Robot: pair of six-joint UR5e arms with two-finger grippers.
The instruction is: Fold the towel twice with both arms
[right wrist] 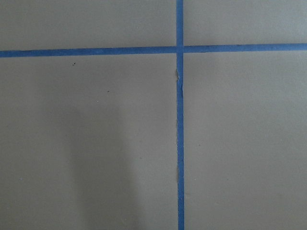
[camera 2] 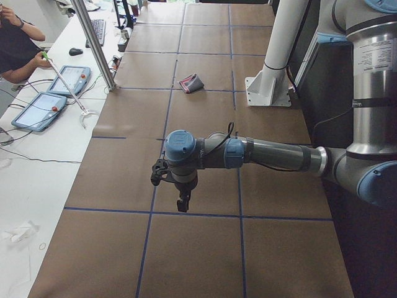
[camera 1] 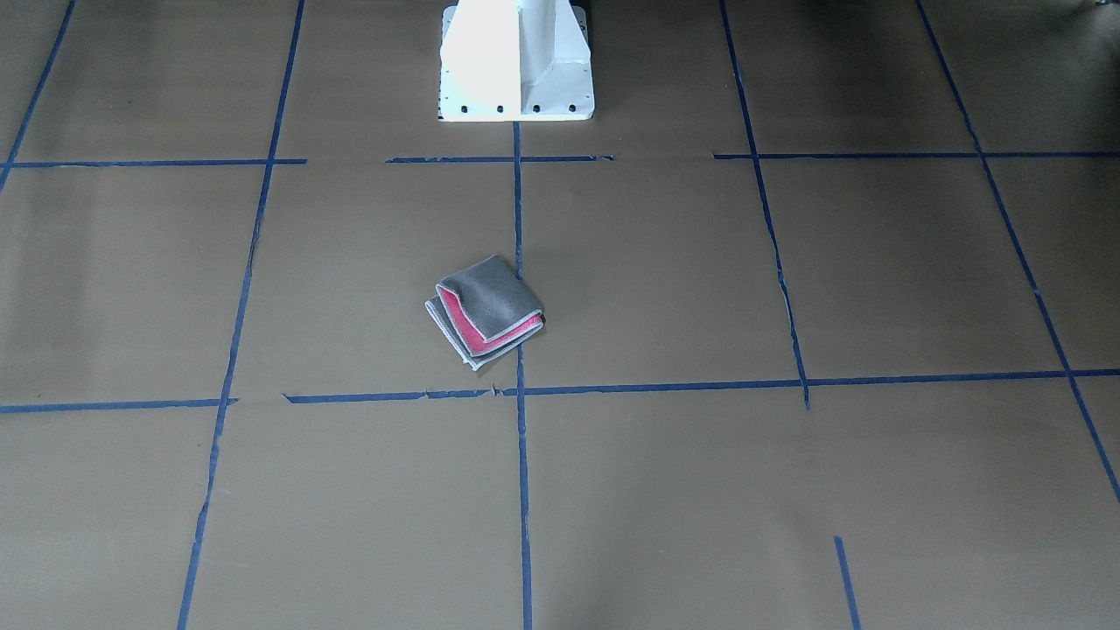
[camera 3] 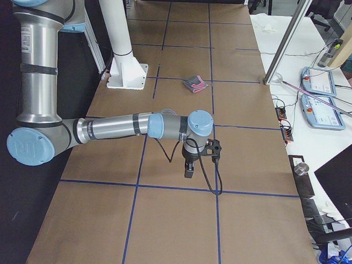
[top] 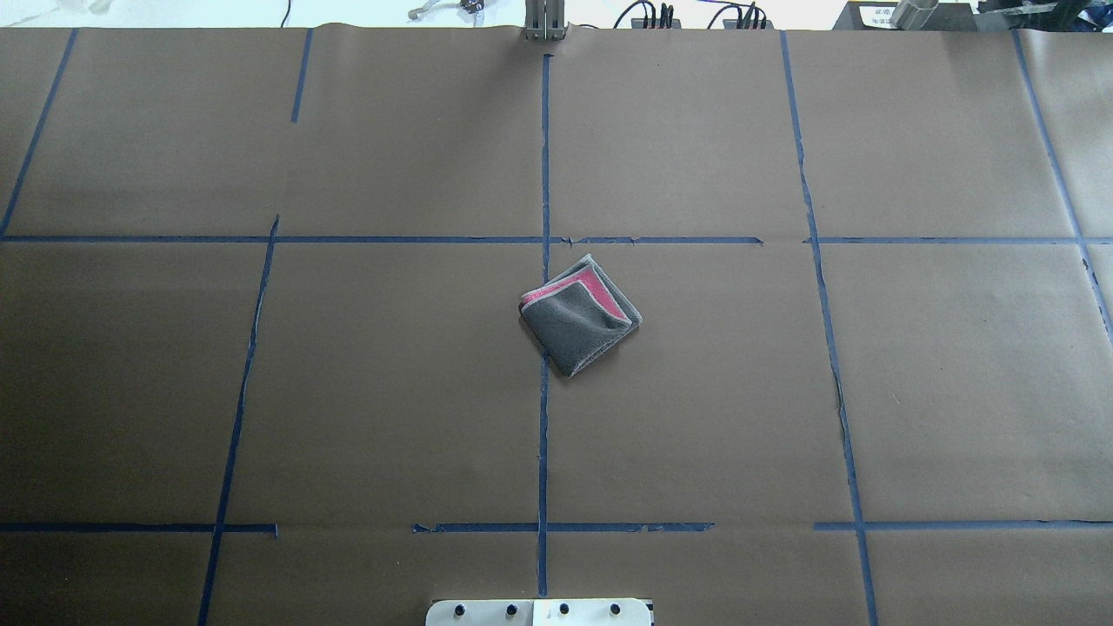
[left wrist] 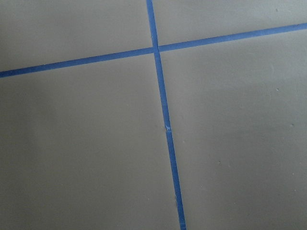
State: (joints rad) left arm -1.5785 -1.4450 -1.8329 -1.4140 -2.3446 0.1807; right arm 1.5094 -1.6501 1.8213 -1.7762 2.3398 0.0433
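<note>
The towel (top: pixel 581 315) lies folded into a small square near the table's middle, grey side up with pink layers and white edging showing at one edge. It also shows in the front view (camera 1: pixel 486 310), the left view (camera 2: pixel 191 82) and the right view (camera 3: pixel 196 83). My left gripper (camera 2: pixel 182 203) hangs over the table far from the towel, seen only in the left view. My right gripper (camera 3: pixel 188 171) hangs likewise, seen only in the right view. I cannot tell whether either is open or shut. Both wrist views show only brown paper and blue tape.
The table is covered with brown paper (top: pixel 391 391) marked by blue tape lines (top: pixel 544 435). The white pedestal base (camera 1: pixel 516 61) stands at the robot's side. A metal pole (camera 2: pixel 93 43), tablets (camera 2: pixel 37 112) and an operator (camera 2: pixel 15 46) are beyond the far edge.
</note>
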